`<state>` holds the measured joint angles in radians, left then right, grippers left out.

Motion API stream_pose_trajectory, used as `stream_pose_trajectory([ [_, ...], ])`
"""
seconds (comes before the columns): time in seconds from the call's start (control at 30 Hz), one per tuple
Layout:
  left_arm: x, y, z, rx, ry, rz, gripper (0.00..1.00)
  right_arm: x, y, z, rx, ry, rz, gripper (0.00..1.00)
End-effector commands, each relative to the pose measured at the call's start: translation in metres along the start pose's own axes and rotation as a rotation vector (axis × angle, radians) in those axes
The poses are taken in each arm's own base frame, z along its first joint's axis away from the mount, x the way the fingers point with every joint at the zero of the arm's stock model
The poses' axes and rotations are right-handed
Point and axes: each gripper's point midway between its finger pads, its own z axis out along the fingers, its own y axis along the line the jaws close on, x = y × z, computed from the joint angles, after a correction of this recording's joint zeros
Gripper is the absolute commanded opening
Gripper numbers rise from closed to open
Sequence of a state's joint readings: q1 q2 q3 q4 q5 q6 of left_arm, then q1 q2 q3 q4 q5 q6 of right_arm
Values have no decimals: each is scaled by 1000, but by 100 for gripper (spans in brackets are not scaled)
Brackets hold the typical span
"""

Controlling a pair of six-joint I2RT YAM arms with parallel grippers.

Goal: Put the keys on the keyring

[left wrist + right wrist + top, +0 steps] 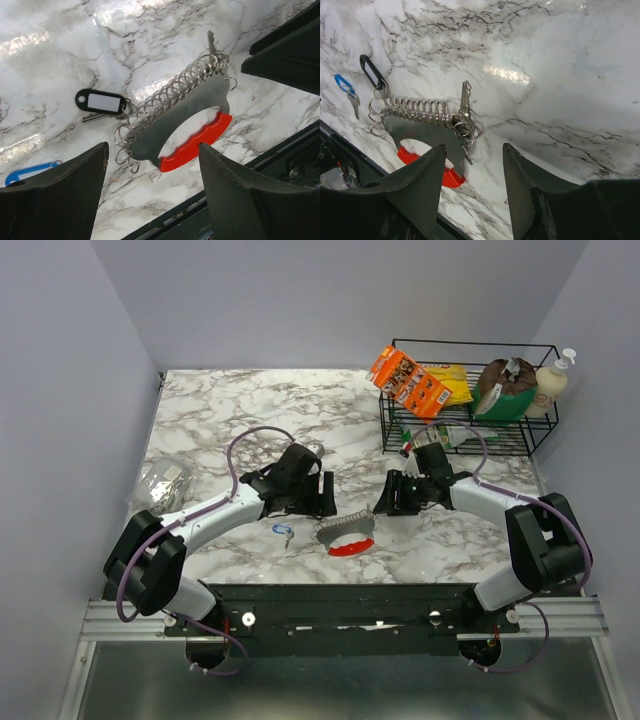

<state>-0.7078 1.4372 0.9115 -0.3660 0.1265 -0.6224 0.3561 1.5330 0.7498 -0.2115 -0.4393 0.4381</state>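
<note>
**Both pincers wait over the keyring, and the blue key is still loose**

The marble worktop holds everything. The left pincer and the right pincer hang low over the front middle of it and face each other. Each one has its two fingers apart, with nothing held.

A wire basket of boxes and bottles stands at the back right. The print on them is too small to read.

The keyring lies flat between the two pincers. It is a grey plate with a red grip and a row of little rings. A silver key sits in the rings at one end. A key with a black tag touches the rings at the other end, but I cannot tell if it is hooked on. Its white label is blank.

The blue key lies alone, near the keyring on its left.

I think the job has hardly begun. Next, the left pincer should go down and pinch the tiny blue key, while the right one holds the keyring.
</note>
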Motion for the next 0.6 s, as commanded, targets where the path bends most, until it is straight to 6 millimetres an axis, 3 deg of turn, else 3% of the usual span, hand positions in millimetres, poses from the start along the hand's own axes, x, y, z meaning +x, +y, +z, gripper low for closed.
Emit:
stream_pose_trajectory([
  [0.0,-19,-28,2,120,-26,29,79,7,2,5,-62,22,25,58],
  [0.23,-27,-51,14,217,-6,5,74,8,-4,5,-74,20,44,59],
  [0.57,-18,-54,24,221,60,17,72,11,-6,7,-100,36,65,59],
])
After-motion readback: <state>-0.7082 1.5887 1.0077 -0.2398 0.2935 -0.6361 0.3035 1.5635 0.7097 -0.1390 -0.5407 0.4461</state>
